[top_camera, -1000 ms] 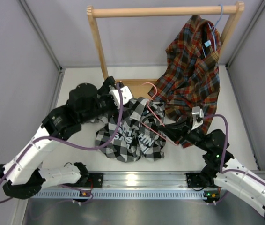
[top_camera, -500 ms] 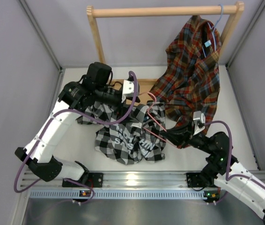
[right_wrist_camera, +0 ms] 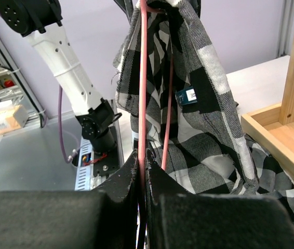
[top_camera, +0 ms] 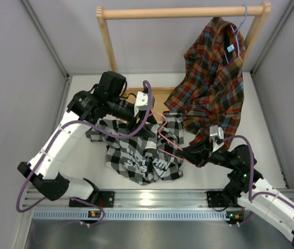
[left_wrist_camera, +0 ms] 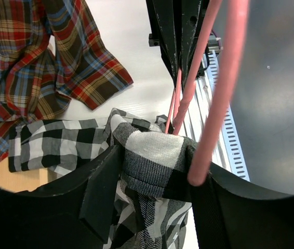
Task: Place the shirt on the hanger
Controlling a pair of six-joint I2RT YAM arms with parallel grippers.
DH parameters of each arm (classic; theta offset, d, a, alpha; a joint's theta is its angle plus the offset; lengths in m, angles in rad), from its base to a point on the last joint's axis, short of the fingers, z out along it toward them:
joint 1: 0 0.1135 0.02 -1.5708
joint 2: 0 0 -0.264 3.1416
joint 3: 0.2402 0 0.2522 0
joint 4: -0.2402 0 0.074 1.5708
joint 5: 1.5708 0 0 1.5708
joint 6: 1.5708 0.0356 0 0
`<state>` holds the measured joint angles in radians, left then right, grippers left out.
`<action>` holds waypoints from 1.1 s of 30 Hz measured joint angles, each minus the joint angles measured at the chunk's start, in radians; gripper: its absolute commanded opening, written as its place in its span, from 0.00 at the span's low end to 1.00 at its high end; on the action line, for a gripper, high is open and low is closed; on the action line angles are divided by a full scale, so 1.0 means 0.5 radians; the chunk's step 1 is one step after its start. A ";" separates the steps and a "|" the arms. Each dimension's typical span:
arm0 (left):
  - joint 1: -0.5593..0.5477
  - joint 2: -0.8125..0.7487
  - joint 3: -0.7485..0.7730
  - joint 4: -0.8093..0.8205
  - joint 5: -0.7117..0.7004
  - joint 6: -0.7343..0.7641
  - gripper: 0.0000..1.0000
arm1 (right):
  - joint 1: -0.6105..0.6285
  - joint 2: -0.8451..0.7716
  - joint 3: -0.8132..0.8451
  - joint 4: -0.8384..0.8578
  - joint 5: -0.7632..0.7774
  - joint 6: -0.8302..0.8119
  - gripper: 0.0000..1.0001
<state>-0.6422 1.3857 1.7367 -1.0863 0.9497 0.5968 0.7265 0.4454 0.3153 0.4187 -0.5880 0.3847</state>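
The black-and-white checked shirt (top_camera: 142,155) hangs bunched over the table, its white lettering facing up. The pink wire hanger (top_camera: 166,139) runs into its upper right part. My left gripper (top_camera: 154,123) sits at the shirt's top edge. In the left wrist view a folded checked edge of the shirt (left_wrist_camera: 152,155) fills the gap of the left gripper (left_wrist_camera: 155,189) and touches both jaws, and the hanger wire (left_wrist_camera: 217,104) passes beside the right jaw. My right gripper (top_camera: 187,152) is shut on the hanger (right_wrist_camera: 143,78), with the shirt (right_wrist_camera: 204,93) draped over the wire.
A red plaid shirt (top_camera: 214,78) hangs from a light blue hanger (top_camera: 243,23) on the wooden rack (top_camera: 178,11), reaching down to the table near my right arm. The rack's wooden base (top_camera: 155,93) lies just behind the left gripper. A metal rail (top_camera: 152,199) lines the near edge.
My left arm swung down and right over the shirt to its top edge by the hanger, and its jaws narrowed onto the fabric. The right gripper with the hanger shifted slightly nearer.
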 measured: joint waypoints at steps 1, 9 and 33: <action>0.000 0.000 -0.005 0.000 0.010 -0.002 0.58 | 0.000 0.000 0.001 0.000 -0.008 -0.001 0.00; 0.000 -0.001 -0.082 -0.013 0.087 -0.066 0.26 | 0.000 0.015 0.060 -0.002 -0.083 -0.020 0.00; -0.002 -0.365 -0.330 0.287 -0.443 -0.527 0.00 | 0.000 -0.237 0.341 -0.665 0.578 -0.209 0.83</action>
<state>-0.6434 1.2034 1.5715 -0.9428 0.7284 0.3332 0.7265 0.3267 0.4858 0.0860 -0.2989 0.2802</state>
